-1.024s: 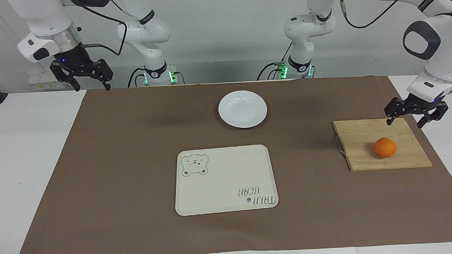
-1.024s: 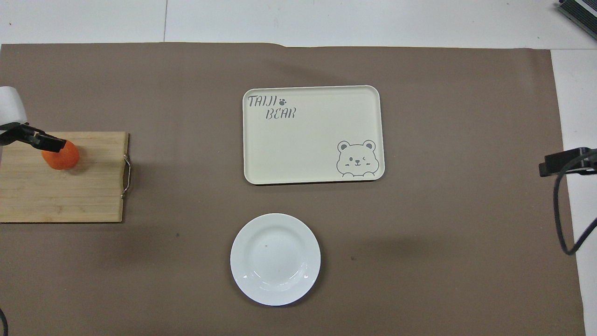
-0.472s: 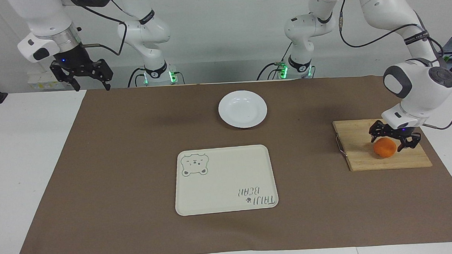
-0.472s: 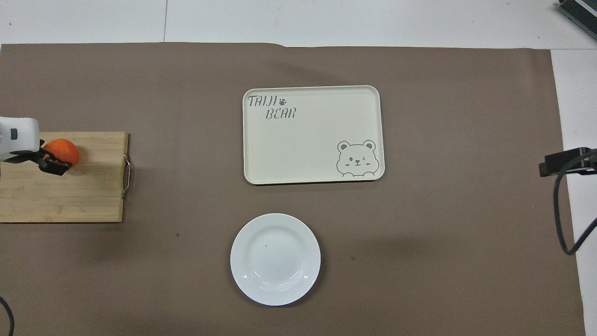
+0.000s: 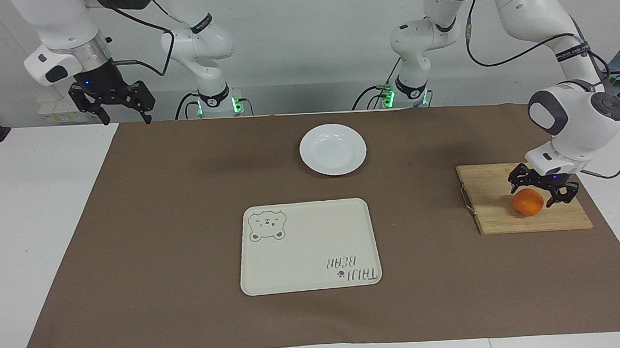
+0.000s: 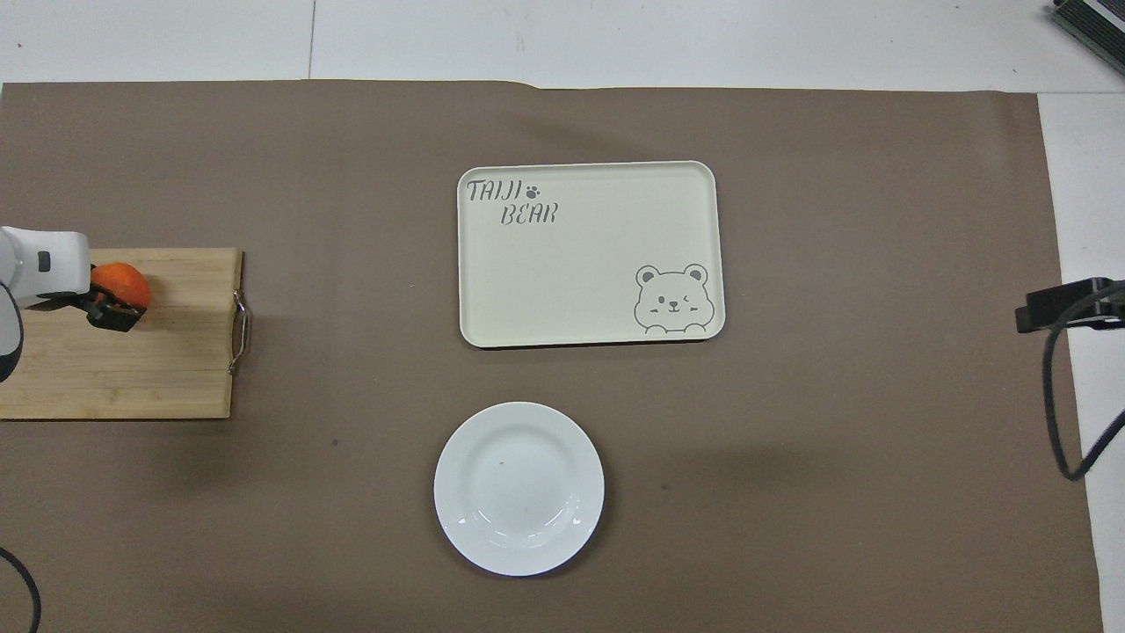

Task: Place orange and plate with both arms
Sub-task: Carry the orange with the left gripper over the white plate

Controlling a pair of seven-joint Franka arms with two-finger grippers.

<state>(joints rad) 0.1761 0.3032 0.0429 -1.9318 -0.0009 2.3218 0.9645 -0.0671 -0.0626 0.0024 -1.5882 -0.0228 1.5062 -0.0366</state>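
Orange point(image 5: 527, 203) sits on the chopping board point(image 5: 492, 209) at the bench's left-arm end, left gripper point(image 5: 542, 192) straddling it, jaws wide; firm, round, apt to roll, best pinched across its middle; right gripper point(image 5: 122, 107) waits, jaws wide

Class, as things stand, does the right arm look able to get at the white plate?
Probably yes: the right gripper waits raised at its own end of the table, and nothing stands on or beside the plate.

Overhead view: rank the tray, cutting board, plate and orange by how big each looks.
1. Tray
2. Cutting board, though the frame edge cuts it off, so its place is unsure
3. Plate
4. Orange, partly covered by the left gripper
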